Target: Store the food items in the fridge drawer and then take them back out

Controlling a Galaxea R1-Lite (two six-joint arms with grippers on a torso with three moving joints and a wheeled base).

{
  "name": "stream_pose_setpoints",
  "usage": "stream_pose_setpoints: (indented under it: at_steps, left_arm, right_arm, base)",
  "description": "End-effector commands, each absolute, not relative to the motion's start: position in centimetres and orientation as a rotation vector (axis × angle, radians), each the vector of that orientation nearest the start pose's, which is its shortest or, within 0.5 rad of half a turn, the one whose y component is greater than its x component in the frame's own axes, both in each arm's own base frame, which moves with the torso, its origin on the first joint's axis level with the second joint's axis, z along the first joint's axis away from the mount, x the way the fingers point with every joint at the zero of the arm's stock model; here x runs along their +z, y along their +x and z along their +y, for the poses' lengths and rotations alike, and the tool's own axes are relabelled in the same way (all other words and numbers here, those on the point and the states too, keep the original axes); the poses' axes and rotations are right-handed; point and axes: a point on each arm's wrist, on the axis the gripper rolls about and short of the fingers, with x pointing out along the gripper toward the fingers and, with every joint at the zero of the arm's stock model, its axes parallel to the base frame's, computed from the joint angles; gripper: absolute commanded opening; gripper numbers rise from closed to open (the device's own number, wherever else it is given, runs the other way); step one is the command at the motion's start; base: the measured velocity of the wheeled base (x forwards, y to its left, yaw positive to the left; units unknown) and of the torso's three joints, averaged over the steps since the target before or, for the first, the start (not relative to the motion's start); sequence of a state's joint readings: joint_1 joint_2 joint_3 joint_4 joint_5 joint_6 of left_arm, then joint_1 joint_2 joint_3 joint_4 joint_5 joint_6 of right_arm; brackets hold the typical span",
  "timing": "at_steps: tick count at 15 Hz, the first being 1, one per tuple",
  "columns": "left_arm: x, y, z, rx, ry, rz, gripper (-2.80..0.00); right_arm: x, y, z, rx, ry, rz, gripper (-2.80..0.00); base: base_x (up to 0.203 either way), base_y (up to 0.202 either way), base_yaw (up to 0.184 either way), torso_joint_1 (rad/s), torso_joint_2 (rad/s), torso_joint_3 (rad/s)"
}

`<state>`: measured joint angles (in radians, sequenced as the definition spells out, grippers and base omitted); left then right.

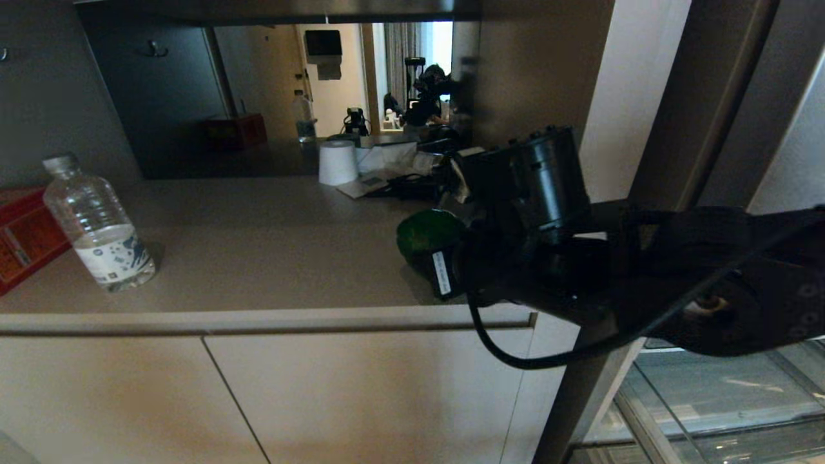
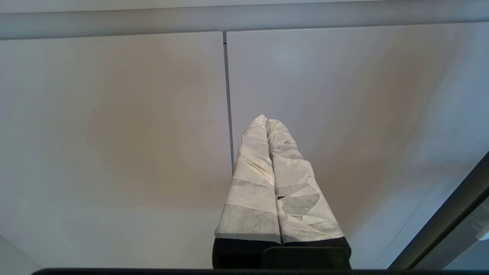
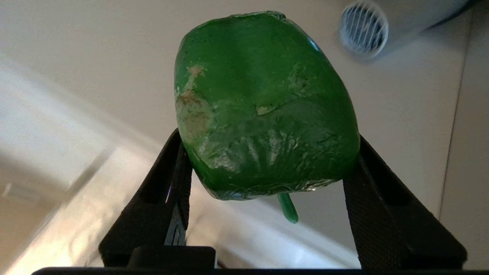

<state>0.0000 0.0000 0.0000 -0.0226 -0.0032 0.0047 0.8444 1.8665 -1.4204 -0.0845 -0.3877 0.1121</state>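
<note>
Right gripper: I've got it clamped on the green bell pepper, one black finger pressed to each side, stem poking back toward the wrist.
Pepper location: in the head view I see the green bell pepper held out past the right arm, above the right end of the beige countertop, close to its front edge.
Left gripper: clenched with nothing in it, its two tape-wrapped fingers pressed flat together, pointing at the beige cabinet doors.
Fridge drawer: clear plastic shows at the lower right, below the right arm; I can't tell what lies inside.
Counter left: a clear water bottle stands upright, just beside a red box.
Counter back: a white object with a slatted end stands by the mirror.
</note>
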Motion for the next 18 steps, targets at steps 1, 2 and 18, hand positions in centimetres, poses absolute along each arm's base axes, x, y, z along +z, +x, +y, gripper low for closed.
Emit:
stream_pose_setpoints:
  at_steps: [1, 2, 18]
  left_arm:
    - [7.5, -2.2, 0.0, -0.003, 0.005, -0.011, -2.8]
    - [7.5, -2.2, 0.0, -0.003, 0.005, -0.011, -2.8]
    - [7.5, -2.2, 0.0, -0.003, 0.005, -0.011, -2.8]
  right_arm:
    - [22.6, 27.1, 28.7, 0.375, -0.109, 0.343, -2.8]
    - [22.1, 27.7, 29.0, 0.349, -0.111, 0.347, -2.8]
    - [21.9, 29.3, 28.8, 0.314, -0.097, 0.344, 0.0]
  base:
    - [0.0, 0.0, 0.0, 0.0, 0.0, 0.0]
    - [0.0, 0.0, 0.0, 0.0, 0.0, 0.0]
    - [0.0, 0.0, 0.0, 0.0, 0.0, 0.0]
